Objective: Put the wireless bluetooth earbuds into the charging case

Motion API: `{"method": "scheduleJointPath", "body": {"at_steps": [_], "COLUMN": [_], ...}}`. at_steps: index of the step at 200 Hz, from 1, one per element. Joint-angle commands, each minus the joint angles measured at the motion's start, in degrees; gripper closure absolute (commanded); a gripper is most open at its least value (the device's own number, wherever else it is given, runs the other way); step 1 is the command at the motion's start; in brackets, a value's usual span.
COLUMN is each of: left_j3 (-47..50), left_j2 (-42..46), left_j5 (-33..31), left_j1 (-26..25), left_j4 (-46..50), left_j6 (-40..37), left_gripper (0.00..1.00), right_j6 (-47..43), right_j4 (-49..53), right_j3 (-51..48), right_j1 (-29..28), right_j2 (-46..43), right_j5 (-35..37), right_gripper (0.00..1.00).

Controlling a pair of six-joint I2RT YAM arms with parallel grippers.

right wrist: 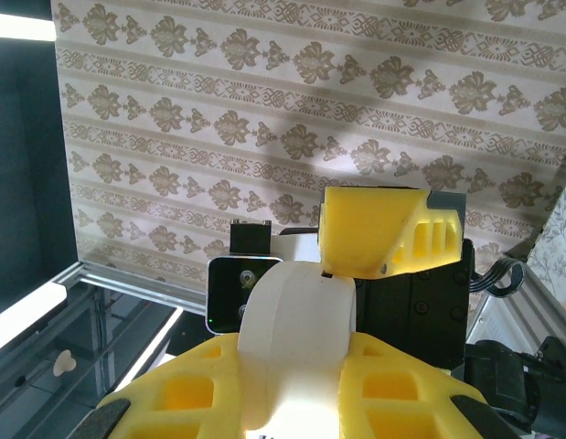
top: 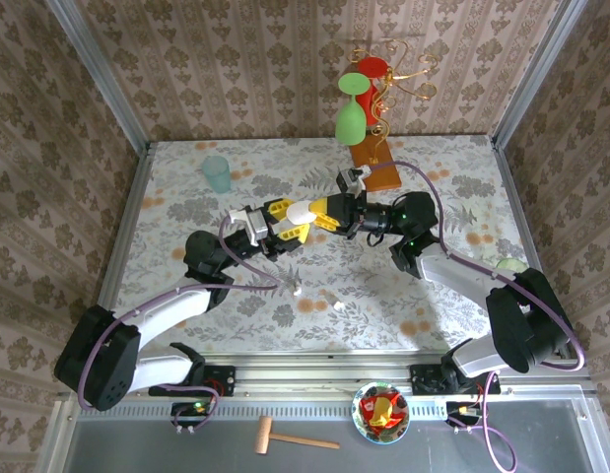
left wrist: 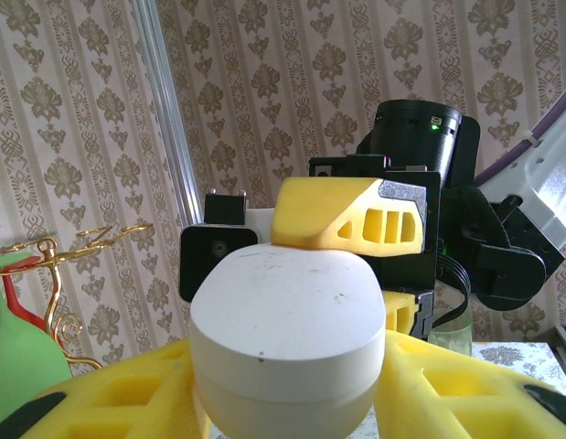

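1 white case (top: 300, 212) held midair, long axis running left-right

From high up behind the arm bases (top: 314, 379) one camera looks down over the whole worktop (top: 186, 187), while the two wrist cameras sit close in, facing each other across the same white case (left wrist: 283, 338), papered walls (right wrist: 264, 110) behind.

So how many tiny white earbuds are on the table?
2. One tiny white earbud lies on the floral tabletop beside the left arm; the second earbud sits just right of it. Others may hide under the arms.
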State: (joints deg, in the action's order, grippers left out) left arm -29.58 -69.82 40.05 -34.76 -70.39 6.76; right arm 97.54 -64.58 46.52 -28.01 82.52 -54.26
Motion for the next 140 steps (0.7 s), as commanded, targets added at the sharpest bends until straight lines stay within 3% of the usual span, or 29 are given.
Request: {"method": "scheduleJointPath", "body": {"at_steps": [1,56,87,103,121,140], "left_j3": [-2.04,-2.03,-1.79,-1.40,-0.96,0.08], "left_j2": [-0.31,-0.49,0.09,0.88,2.23,4.12], "left_j5": [2.32,2.84,2.94,2.15,0.71,-0.35], "left_j1": [-0.22,-0.22,-0.22,-0.06,0.34,0.56], "left_j4": [-2.50,-2.36,0.17,3.38,7.91,12.19], "left_j6": [0.77,0.06,-1.51,-2.53,-2.03,-1.08], "left_gripper": [0.56,0.71,0.72,0.72,0.72,0.72], "right_j6": [-0.26,-0.92,-3.33,-6.88,-14.47,-28.44], "right_j4": [-2.23,-0.87,1.87,5.55,14.41,30.93], "right_j3": [0.41,0.65,0.84,0.85,0.94,2.50], "right_j1": [-0.38,-0.43,-0.13,0.47,1.41,2.06], "right_j2": [0.82,0.73,-0.42,-1.92,-5.34,-9.68], "right_j5": [1.22,1.17,1.26,1.31,1.61,2.87], "right_gripper": [1.00,0.98,0.67,0.56,0.46,0.34]}}
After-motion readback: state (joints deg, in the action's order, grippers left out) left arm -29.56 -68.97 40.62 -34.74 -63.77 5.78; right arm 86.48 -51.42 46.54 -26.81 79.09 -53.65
